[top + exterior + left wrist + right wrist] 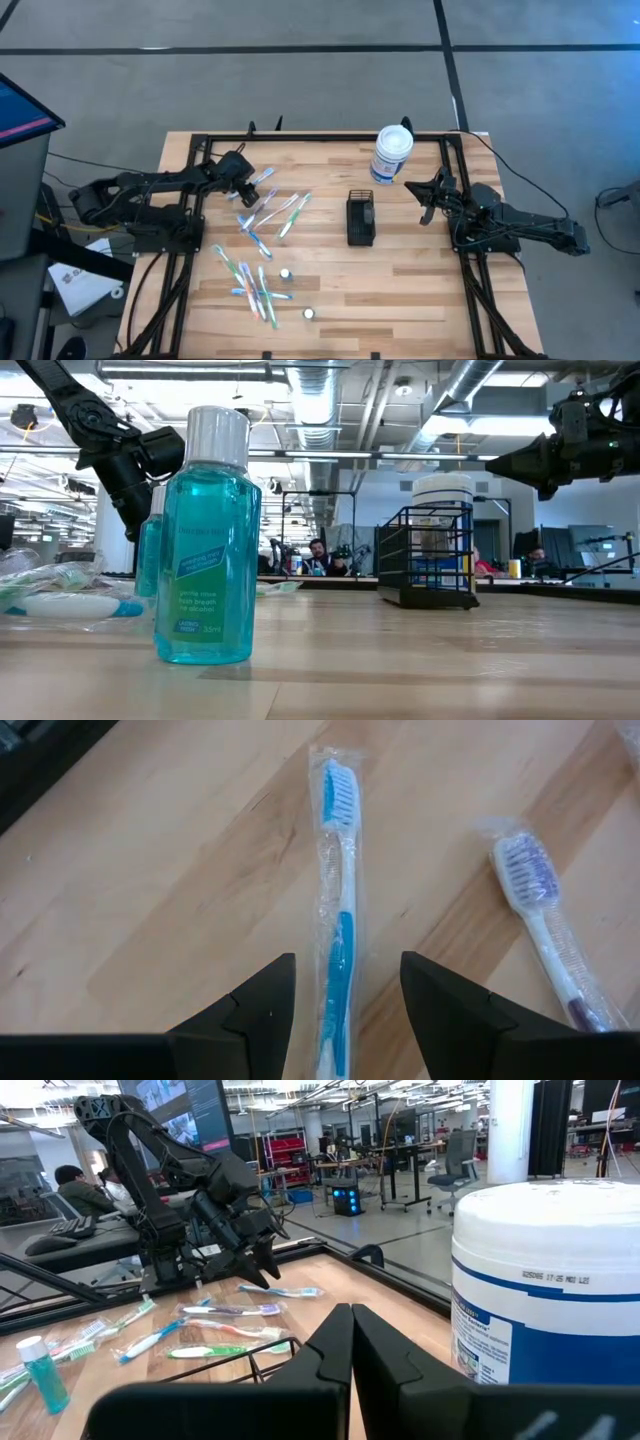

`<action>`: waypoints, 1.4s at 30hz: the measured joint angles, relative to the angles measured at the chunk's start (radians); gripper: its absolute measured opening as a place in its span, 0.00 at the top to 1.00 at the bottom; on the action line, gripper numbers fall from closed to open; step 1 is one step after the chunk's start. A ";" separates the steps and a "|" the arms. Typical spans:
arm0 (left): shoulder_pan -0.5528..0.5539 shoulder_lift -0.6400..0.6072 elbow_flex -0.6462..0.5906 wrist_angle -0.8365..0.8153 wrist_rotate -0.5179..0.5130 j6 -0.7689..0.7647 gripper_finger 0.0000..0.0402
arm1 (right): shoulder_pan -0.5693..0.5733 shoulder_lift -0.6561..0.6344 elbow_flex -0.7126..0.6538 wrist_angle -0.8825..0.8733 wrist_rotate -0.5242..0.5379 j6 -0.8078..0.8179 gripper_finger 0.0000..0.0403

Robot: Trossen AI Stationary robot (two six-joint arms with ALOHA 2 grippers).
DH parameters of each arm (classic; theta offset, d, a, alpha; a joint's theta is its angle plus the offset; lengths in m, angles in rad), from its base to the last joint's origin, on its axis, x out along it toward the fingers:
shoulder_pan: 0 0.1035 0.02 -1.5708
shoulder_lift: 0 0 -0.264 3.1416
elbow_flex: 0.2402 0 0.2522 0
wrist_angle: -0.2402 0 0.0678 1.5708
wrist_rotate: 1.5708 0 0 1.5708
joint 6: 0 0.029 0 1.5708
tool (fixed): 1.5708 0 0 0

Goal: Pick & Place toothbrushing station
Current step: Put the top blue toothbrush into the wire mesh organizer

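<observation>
Two hands empty: left hand [345, 995] open astride wrapped toothbrush [336, 910], handle end cut off; right hand [351, 1342] closed nr caddy [360, 219].

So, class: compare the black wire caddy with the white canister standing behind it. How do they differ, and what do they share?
The black wire caddy is a see-through rectangular frame; the white blue-labelled plastic canister is a solid cylinder. In the low view the caddy is shorter than the canister. The caddy sits nearer the table's middle; the canister stands near the far edge. Both stand upright on the wooden table, apart from each hand.
</observation>
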 joint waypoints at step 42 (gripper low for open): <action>0.005 0.111 0.000 -0.006 0.017 -0.002 0.80 | 0.002 0.000 0.000 -0.001 0.000 0.000 1.00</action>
